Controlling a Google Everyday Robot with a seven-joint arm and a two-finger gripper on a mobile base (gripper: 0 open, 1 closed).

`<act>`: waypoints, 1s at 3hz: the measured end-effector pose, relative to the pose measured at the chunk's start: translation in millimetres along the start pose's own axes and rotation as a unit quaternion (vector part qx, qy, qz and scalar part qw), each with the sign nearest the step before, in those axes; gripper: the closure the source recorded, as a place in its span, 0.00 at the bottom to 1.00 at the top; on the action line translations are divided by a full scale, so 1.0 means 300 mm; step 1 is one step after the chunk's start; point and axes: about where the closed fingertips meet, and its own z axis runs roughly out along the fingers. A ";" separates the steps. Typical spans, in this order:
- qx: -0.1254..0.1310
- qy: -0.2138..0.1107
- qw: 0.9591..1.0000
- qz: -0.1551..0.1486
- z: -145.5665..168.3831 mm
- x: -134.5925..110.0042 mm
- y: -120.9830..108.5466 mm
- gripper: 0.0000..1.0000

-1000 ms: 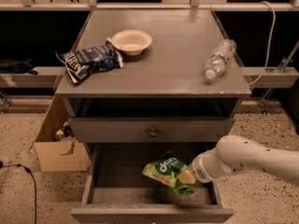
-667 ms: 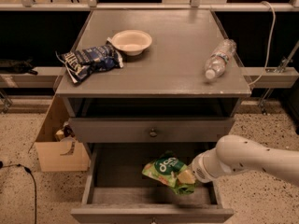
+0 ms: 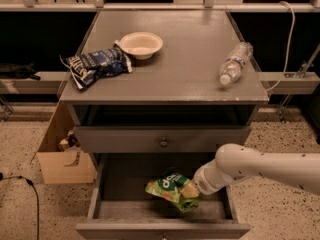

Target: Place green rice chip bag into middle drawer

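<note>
Camera view, jaws over middle drawer (image 3: 118,183), speckled floor (image 3: 272,204)

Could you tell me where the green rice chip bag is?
Low in view, the green rice chip bag is in the middle drawer, right of centre, at the pincer.

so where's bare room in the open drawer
In the middle drawer, the floor between its left wall and the green rice chip bag is bare. The right side is crowded by the gripper, at the bag's right edge.
</note>
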 end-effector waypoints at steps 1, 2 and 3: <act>-0.017 0.010 1.000 0.005 0.177 -0.049 -0.058 1.00; -0.017 0.010 1.000 0.005 0.177 -0.049 -0.058 1.00; -0.017 0.010 1.000 0.005 0.177 -0.049 -0.058 0.82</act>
